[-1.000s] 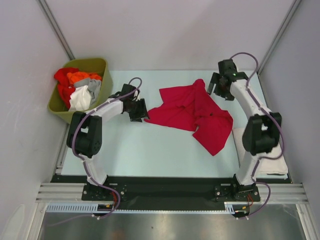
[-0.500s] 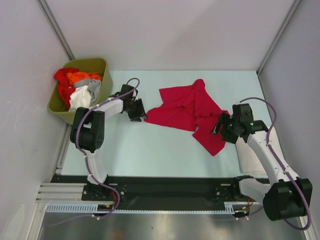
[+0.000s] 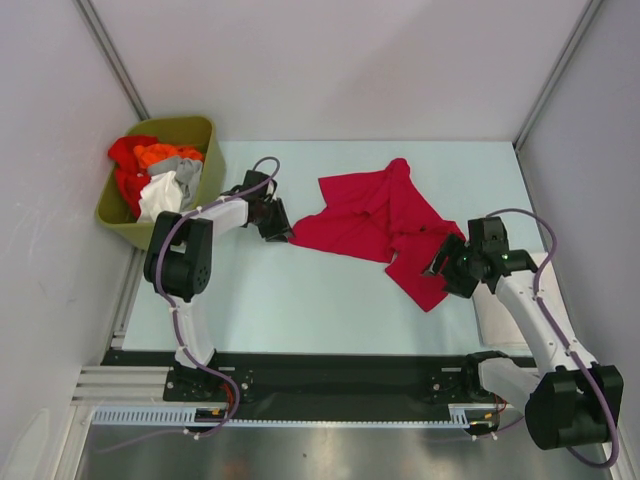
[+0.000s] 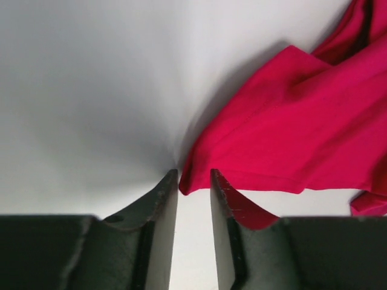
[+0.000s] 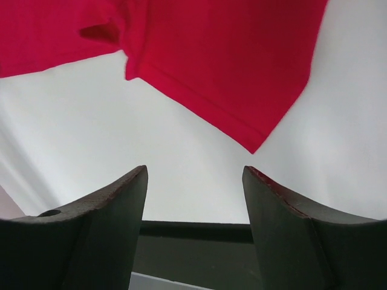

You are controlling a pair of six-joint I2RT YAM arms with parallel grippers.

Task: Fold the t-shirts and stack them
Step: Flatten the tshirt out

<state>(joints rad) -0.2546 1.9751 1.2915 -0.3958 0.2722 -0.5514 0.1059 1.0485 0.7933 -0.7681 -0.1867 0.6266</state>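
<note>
A crimson-red t-shirt (image 3: 385, 222) lies crumpled and spread on the table's middle. My left gripper (image 3: 279, 229) is low at the shirt's left corner. In the left wrist view (image 4: 194, 175) its jaws stand a narrow gap apart, and the corner of the shirt (image 4: 290, 133) lies at the tips, not pinched. My right gripper (image 3: 446, 264) is wide open at the shirt's near right hem. In the right wrist view (image 5: 195, 175) the shirt's corner (image 5: 230, 60) lies ahead of the tips. An off-white folded t-shirt (image 3: 495, 318) lies at the right, partly under the right arm.
An olive-green bin (image 3: 205, 135) at the far left holds red (image 3: 128, 168), orange (image 3: 160, 155), grey (image 3: 186, 172) and white (image 3: 160, 197) t-shirts. White walls close in the table on three sides. The table's dark front edge (image 5: 193, 232) shows below the right gripper.
The right arm has swung from the far right corner toward me, down to the shirt's near right hem. The left gripper has edged closer to the shirt's left corner.
</note>
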